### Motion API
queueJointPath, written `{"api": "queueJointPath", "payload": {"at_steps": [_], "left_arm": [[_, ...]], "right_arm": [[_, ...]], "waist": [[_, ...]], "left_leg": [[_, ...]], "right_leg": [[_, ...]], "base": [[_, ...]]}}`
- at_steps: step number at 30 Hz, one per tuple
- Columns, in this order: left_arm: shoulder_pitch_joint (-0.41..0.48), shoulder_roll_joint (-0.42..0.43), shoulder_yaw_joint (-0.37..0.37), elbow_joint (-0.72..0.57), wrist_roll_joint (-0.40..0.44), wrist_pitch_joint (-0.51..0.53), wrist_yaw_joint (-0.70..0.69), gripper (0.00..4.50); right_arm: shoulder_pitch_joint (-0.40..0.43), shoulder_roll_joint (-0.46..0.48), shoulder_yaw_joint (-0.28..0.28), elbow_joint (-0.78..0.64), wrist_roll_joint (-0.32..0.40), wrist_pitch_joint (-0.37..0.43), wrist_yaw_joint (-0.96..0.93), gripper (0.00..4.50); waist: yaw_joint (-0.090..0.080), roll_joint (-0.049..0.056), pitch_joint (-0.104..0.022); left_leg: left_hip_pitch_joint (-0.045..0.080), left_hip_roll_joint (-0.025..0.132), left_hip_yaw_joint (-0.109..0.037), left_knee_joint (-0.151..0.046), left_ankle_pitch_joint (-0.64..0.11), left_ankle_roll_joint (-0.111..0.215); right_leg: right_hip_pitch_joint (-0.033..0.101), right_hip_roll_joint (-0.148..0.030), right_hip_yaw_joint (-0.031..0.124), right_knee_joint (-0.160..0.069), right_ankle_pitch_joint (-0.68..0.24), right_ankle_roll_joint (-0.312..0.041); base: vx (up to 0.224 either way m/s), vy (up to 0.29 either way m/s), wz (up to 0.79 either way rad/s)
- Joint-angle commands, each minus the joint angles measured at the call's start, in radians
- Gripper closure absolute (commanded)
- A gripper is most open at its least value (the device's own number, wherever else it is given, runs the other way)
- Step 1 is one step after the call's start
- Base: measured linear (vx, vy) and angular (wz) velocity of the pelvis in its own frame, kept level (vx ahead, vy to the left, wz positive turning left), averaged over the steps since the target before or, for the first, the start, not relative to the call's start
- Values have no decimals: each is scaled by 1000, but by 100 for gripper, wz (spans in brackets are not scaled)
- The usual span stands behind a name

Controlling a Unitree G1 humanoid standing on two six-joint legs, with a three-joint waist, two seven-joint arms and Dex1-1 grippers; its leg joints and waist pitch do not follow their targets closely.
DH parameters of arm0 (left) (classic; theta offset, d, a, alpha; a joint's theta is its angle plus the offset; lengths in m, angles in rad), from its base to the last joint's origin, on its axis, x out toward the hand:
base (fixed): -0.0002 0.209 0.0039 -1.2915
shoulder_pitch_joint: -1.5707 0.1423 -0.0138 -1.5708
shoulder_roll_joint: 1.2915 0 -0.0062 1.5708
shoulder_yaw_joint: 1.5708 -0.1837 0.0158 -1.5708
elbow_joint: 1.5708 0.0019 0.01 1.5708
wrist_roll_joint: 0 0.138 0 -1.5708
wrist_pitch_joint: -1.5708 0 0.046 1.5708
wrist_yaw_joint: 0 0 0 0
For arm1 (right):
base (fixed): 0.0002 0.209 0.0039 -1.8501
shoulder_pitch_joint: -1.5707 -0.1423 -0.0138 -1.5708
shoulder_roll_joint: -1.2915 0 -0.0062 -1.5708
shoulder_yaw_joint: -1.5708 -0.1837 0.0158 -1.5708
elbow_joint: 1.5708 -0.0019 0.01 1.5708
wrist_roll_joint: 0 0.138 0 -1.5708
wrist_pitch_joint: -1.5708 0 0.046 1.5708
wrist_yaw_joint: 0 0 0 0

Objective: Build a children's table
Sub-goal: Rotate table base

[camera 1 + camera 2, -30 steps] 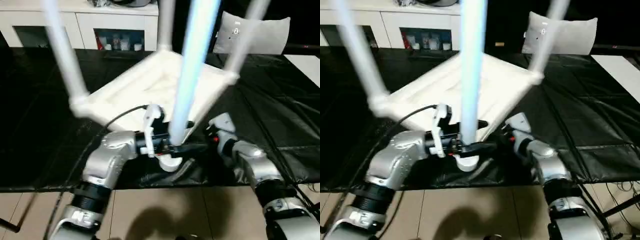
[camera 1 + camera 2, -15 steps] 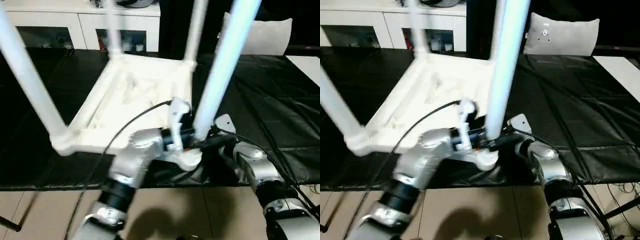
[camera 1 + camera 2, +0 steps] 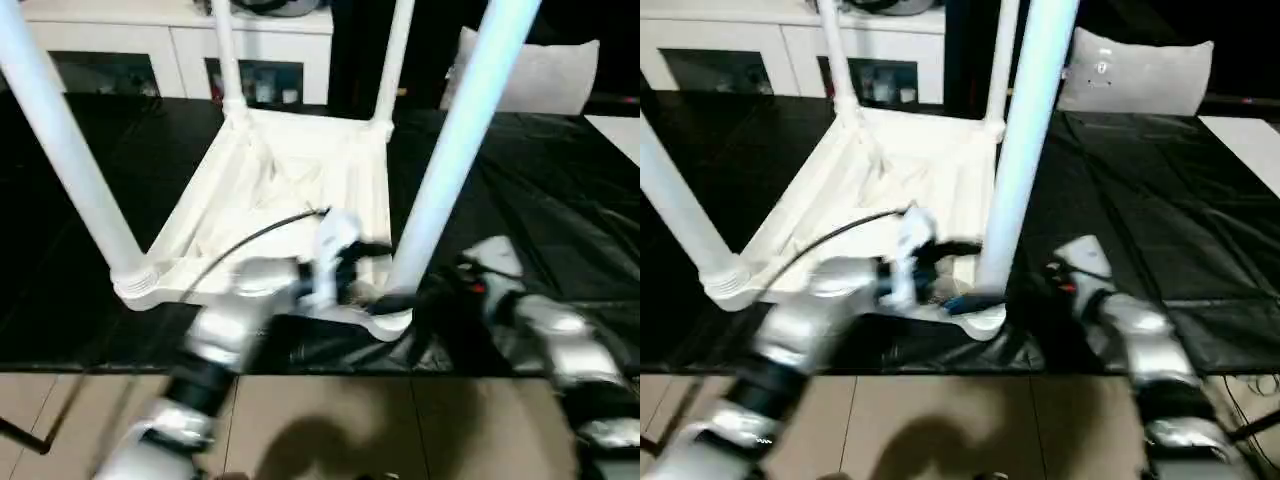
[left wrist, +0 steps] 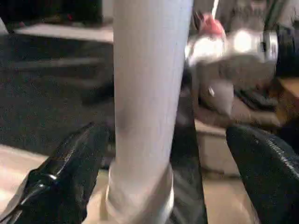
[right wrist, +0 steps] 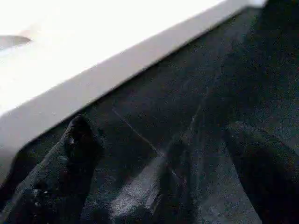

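Now the near leg (image 4: 147, 107) stands between the left end effector's (image 4: 163, 186) spread fingers.

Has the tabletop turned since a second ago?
Yes. The tabletop has turned: against the white cabinet, its far edge now runs parallel, where a corner pointed that way before.

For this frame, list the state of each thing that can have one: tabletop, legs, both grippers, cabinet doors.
Tabletop: upside down on the black mat, ribbed underside up.
Four legs: standing up from the corner sockets; nearest leg tilted.
Left gripper: open, fingers either side of the nearest leg's base.
Right gripper: open, empty, over the mat beside the tabletop's edge.
Cabinet: glass doors closed.
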Motion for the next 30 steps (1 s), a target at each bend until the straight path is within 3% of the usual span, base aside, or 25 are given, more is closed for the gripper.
{"api": "queueJointPath", "payload": {"at_steps": [1,4,5,7,9,11,13,14,16,24,29,30], "left_arm": [[-34,24,-31,47,60,-42,-27,19],[-79,75,-90,163,164,-162,-28,40],[-79,75,-90,163,164,-162,-28,48],[-111,97,-126,254,215,-258,-44,75],[-122,97,-129,287,219,-285,-54,79],[-152,80,-117,357,208,-304,-75,102],[-176,70,-115,418,211,-330,-88,119],[-186,67,-117,442,218,-344,-89,127],[-195,65,-117,461,223,-354,-89,148],[-246,31,-98,585,223,-421,-82,198],[-280,23,-93,663,247,-468,-52,241],[-292,18,-92,690,255,-482,-45,246]], "right_arm": [[22,-36,-11,-54,18,-18,50,0],[74,-99,-4,-151,45,-8,152,0],[74,-99,-4,-151,45,-8,152,0],[131,-153,1,-248,87,27,257,0],[150,-171,2,-280,103,42,289,0],[185,-204,0,-340,139,77,347,0],[212,-226,-5,-390,167,106,378,0],[219,-230,-8,-407,178,117,385,0],[226,-234,-9,-423,189,130,392,0],[255,-241,-3,-511,236,196,425,0],[259,-241,2,-536,247,218,426,0],[259,-242,4,-543,250,227,427,0]], "waist": [[6,-2,-74],[10,-6,-74],[15,-6,-77],[18,-3,-76],[22,-5,-77],[29,-1,-75],[34,-4,-76],[37,6,-75],[36,-3,-75],[47,4,-78],[56,3,-80],[56,-2,-79]], "left_leg": [[0,21,-3,-67,-166,90],[-1,20,-4,-67,-175,90],[-1,20,-4,-66,-170,91],[-3,19,-5,-66,-163,99],[-7,22,-7,-67,-156,104],[-5,19,-3,-64,-164,109],[-5,20,-4,-63,-168,106],[-3,20,-4,-64,-173,103],[-5,17,-4,-63,-181,101],[-6,17,-7,-63,-166,101],[-4,16,-8,-62,-163,92],[-6,15,-7,-62,-160,94]], "right_leg": [[67,-52,50,-75,-310,-165],[70,-55,51,-77,-341,-141],[71,-55,50,-78,-344,-126],[71,-53,49,-82,-332,-125],[74,-56,48,-75,-313,-134],[73,-54,46,-82,-330,-138],[72,-55,44,-83,-349,-136],[71,-57,44,-85,-361,-133],[72,-55,41,-90,-387,-121],[70,-56,35,-94,-404,-104],[72,-58,33,-96,-418,-86],[71,-57,33,-96,-415,-84]], "base": [[0,0,0],[0,0,0],[0,0,0],[0,0,0],[0,0,0],[0,0,0],[0,0,0],[0,0,0],[0,0,0],[0,0,0],[0,0,0],[0,0,0]]}}
